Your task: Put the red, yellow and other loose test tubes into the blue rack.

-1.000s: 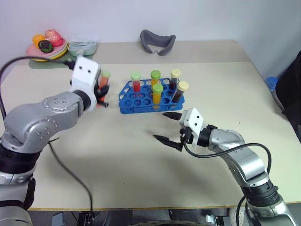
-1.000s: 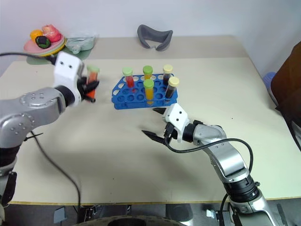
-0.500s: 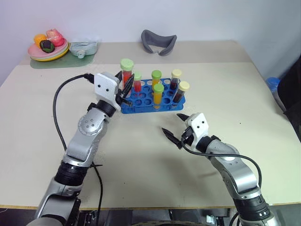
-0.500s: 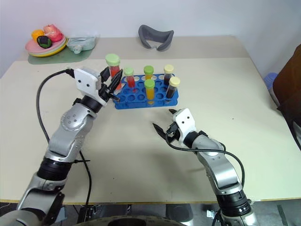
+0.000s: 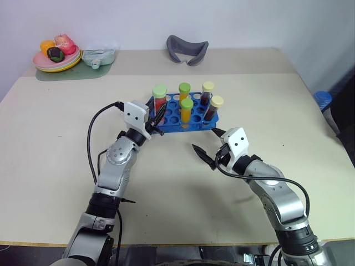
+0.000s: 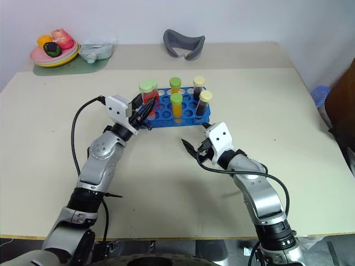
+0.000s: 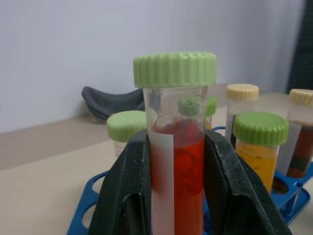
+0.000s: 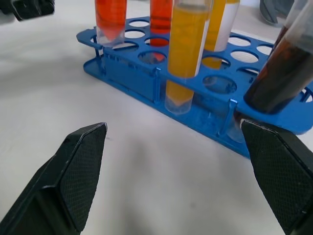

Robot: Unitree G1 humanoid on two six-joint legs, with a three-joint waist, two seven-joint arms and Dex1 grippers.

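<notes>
Having swung in from the tabletop's point(image 5: 50, 144) left side, the left tool point(image 5: 157, 116) is clamping a clear plastic red-liquid tube with green cap point(image 7: 175, 147) upright over the bright blue perforated plastic rack's point(image 5: 166, 126) near-left corner, seemingly about to seat it, while the right tool point(image 5: 209, 147) is waiting spread wide and empty-handed just before the rack.

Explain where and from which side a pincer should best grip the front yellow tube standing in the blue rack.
Probably on the yellow tube just beneath its green cap, coming from above: it stands upright in the blue rack, its lower part sits in a hole, and other tubes stand close beside it.
</notes>
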